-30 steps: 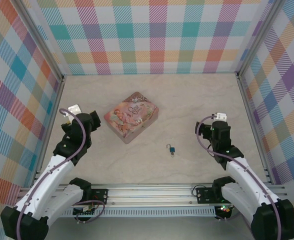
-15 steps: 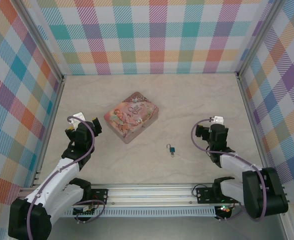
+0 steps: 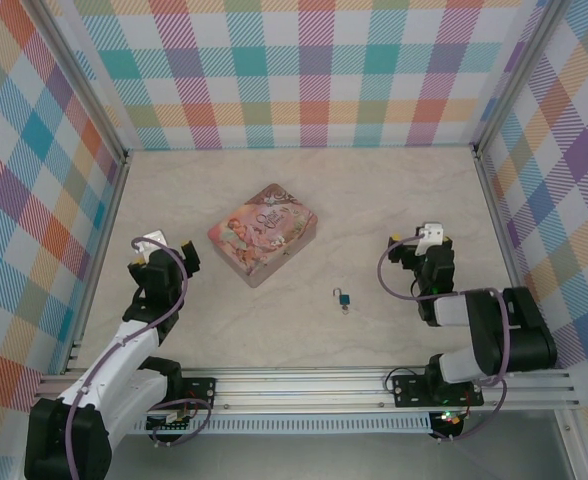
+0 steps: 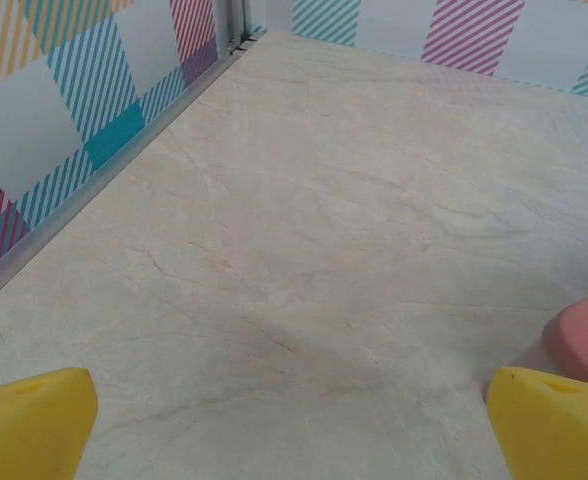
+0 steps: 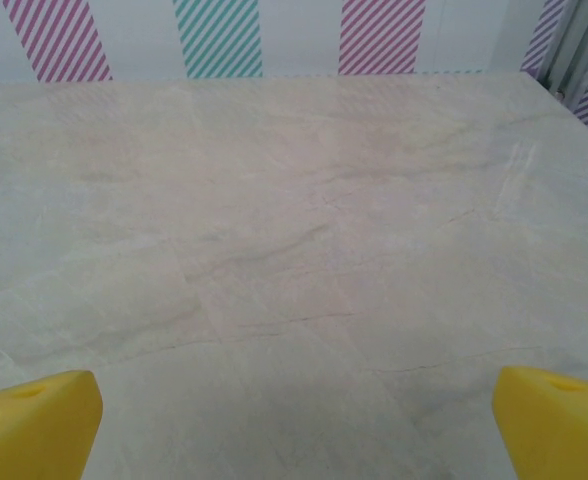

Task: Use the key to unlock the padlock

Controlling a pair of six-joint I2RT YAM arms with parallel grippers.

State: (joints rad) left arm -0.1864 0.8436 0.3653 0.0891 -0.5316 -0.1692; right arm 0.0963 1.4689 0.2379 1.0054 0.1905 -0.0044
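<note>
The padlock (image 3: pixel 344 298), a tiny teal body with a thin silver shackle, lies on the marble table front of centre. A small dark bit sits at its lower end; I cannot tell whether that is the key. My left gripper (image 3: pixel 171 258) hovers above the table at the left, far from the padlock. It is open, with yellow fingertips (image 4: pixel 29 425) spread wide over bare table (image 4: pixel 304 250). My right gripper (image 3: pixel 414 255) sits low to the right of the padlock. It is also open, and its yellow fingertips (image 5: pixel 34 420) stand far apart with nothing between them.
A pink illustrated tin (image 3: pixel 262 232) lies at an angle left of centre, behind the padlock. Its corner (image 4: pixel 586 335) shows by my left gripper's right finger. Plaid walls enclose the table on three sides, and a metal rail (image 3: pixel 304 382) runs along the near edge.
Both grippers have moved down. The left gripper sank slightly nearer; the right gripper shifted a little further back. The padlock and tin have not moved.
</note>
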